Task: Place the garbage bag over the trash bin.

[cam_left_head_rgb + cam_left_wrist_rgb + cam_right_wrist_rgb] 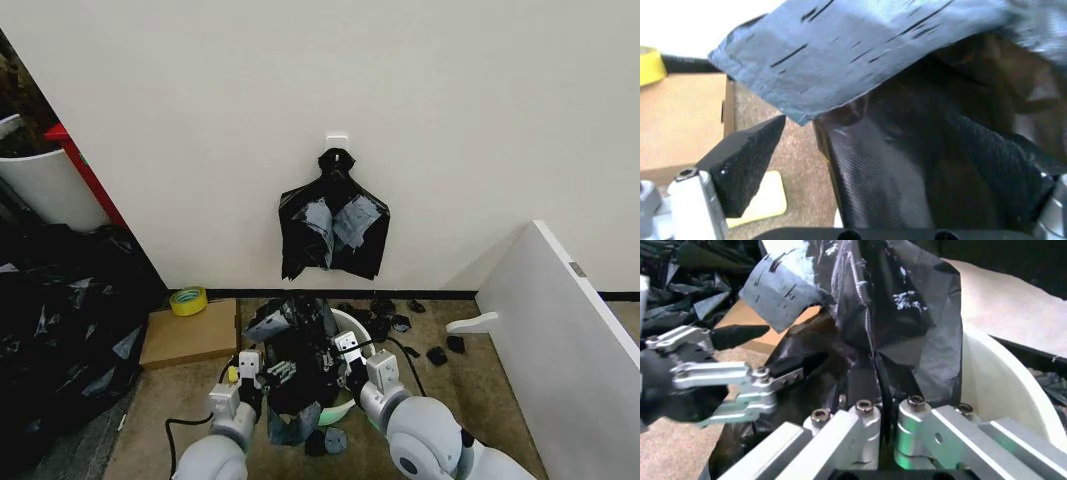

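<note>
Nearest the head camera: two grey arms at the bottom edge, wrists raised toward the bin.

Left gripper at the bag's left side. Fingers spread; one black pad stands free over the carpet, the other buried against bag plastic. Not pinching, as far as the left wrist view shows. In the right wrist view the same gripper sits just beside the bag's left fold, fingers apart.

Garbage bag bunched upright between the two grippers, long axis roughly vertical, lower end drooping over the near rim and down the front of the trash bin. Grey-taped flap sticking out at upper left. Mouth not yet opened over the rim; bin's cream inside bare on the right.

Right gripper at the bag's right side, over the bin. Fingers pressed together on a fold of the bag, plastic rising straight out of the seam between them.

Judgement: bag held by right arm alone; the bin's opening lies right of and beneath the bunch. Left fingers nearer the loose left edge, so spreading the mouth turns on that side getting a pinch and pulling away leftward.

Elsewhere: cardboard box with yellow tape roll on the floor at left; knotted bunch of black bags hanging on the wall.
</note>
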Robot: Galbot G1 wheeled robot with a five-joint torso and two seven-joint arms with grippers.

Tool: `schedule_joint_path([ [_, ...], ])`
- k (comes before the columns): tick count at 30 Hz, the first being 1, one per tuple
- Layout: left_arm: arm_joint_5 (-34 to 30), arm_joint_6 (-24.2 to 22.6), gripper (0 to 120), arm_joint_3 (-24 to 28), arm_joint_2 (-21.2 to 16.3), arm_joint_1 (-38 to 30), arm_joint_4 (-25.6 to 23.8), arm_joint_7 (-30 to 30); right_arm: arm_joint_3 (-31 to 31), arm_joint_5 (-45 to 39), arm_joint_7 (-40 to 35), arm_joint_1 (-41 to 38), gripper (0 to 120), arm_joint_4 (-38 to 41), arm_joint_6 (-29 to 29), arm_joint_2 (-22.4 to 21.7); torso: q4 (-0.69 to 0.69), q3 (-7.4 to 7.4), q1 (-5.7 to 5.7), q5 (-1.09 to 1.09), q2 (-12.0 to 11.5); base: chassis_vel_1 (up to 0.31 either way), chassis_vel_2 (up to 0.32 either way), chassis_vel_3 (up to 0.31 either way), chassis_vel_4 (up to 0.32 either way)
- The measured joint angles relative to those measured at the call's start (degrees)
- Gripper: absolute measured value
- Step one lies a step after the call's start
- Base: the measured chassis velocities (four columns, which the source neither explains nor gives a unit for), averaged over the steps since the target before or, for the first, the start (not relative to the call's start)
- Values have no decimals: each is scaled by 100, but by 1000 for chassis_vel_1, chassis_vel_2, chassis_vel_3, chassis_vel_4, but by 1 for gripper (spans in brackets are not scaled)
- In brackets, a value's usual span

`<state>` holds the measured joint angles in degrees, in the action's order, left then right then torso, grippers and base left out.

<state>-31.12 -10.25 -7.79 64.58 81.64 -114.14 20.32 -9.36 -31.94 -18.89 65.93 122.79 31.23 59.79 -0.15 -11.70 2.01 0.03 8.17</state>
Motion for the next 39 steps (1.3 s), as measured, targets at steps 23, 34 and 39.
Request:
schedule_joint_path([
  [23, -1556, -1498, 73, 428, 133, -831, 231, 1061, -47, -247, -120, -82, 0, 47, 52, 39, 0, 0, 0, 0, 0, 0, 0, 0, 0],
  [34, -1965, -1686, 36, 375, 172, -904, 236, 1366, -103, -277, -136, -168, 0, -9, 59, 85, 1, 0, 0, 1, 0, 0, 0, 0, 0],
  [39, -2076, -1716, 17, 351, 187, -910, 237, 1473, -106, -290, -135, -169, 0, -25, 53, 97, 1, 0, 0, 1, 0, 0, 0, 0, 0],
])
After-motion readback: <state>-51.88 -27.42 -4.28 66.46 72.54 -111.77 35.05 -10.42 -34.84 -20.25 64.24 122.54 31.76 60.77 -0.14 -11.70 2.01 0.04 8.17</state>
